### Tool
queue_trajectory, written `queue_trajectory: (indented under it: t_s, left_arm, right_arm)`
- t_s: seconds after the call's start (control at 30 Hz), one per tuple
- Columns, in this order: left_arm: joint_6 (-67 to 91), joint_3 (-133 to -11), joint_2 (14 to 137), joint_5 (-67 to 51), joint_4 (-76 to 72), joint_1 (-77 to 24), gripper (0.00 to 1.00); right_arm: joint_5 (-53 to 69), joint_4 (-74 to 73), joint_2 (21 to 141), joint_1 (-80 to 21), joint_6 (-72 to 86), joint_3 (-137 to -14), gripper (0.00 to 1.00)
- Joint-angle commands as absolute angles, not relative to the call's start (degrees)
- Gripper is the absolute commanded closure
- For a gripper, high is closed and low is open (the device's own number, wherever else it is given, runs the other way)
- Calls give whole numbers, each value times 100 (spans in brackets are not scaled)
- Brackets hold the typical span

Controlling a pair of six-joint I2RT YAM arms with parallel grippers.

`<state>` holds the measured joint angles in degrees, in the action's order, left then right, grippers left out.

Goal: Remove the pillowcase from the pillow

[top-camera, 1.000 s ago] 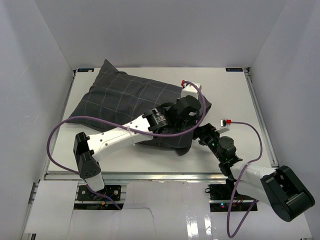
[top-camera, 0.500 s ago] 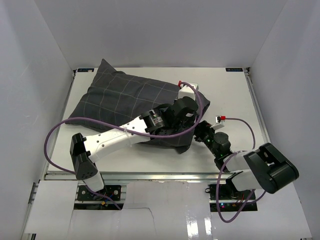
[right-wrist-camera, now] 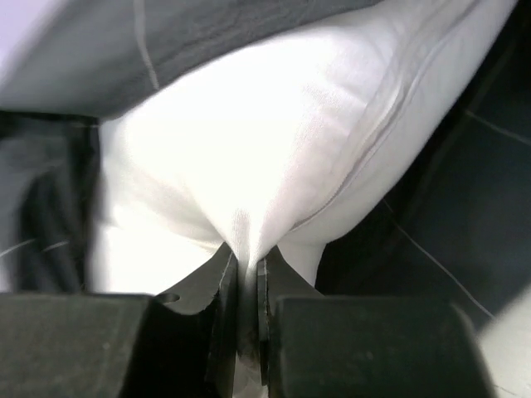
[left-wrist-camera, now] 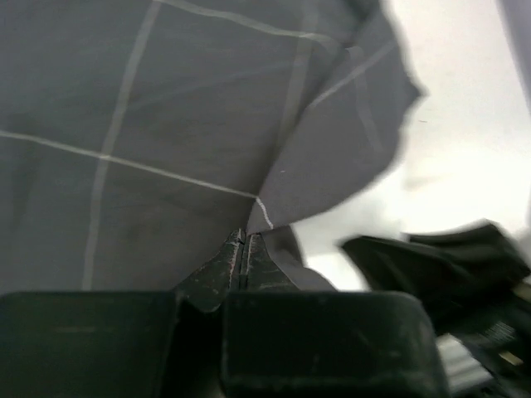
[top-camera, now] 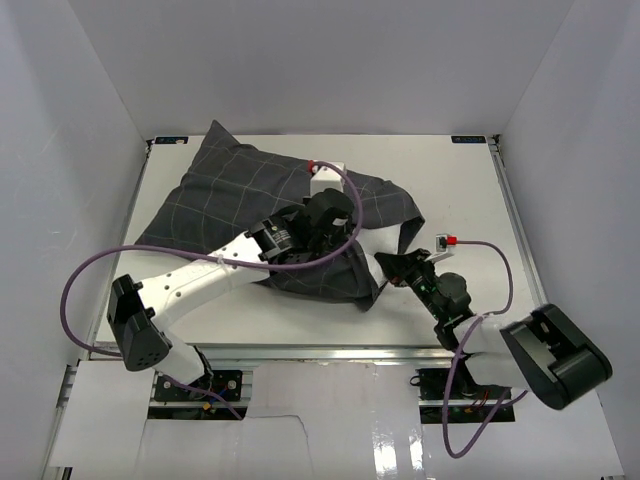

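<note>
The dark grey checked pillowcase (top-camera: pixel 225 195) lies bunched over the pillow on the white table (top-camera: pixel 470 190). My left gripper (top-camera: pixel 338 232) sits on the case near its open right end. In the left wrist view its jaws (left-wrist-camera: pixel 243 240) are shut on a fold of the pillowcase (left-wrist-camera: pixel 166 108). My right gripper (top-camera: pixel 384 261) reaches into the case's mouth from the right. In the right wrist view it (right-wrist-camera: pixel 249 261) is shut on a pinch of the white pillow (right-wrist-camera: pixel 274 141), with pillowcase (right-wrist-camera: pixel 473 174) around it. From above the pillow is mostly hidden, with a white patch showing at the case's mouth.
White walls enclose the table on three sides. Purple cables (top-camera: pixel 95 270) loop off both arms, the right one (top-camera: pixel 500 262) over the table's right part. The right arm's dark body (left-wrist-camera: pixel 440 257) shows blurred just right of the left gripper.
The right gripper closed onto the pillow's fabric at the case's mouth. The left arm drew back and to the left with its pinch of pillowcase, bunching the cloth that way.
</note>
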<state>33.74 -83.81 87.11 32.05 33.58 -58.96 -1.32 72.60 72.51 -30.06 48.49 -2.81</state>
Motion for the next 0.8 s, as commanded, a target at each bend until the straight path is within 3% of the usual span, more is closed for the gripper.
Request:
queue_trajectory:
  t_s: [0.0,0.27,0.7,0.77]
  left_arm:
    - [3375,-8104,8358,3121,3428,-5380,100]
    - [3120,-7823,8455,2892,3410,-5010,100]
    - [3023,-7515,7586,2743,3902,-4078,99]
    - [3006,-7515,7498,2367,3894,-4078,76]
  right_arm:
    - [-571,7150,6331,-2971,4422,-229,92]
    - [-1273,5108,4142,-2971,4122,-316,92]
    - [-1266,4298,3674,-2971,4069,-562,92]
    - [-1187,4307,3735,-2971,4078,-606,92]
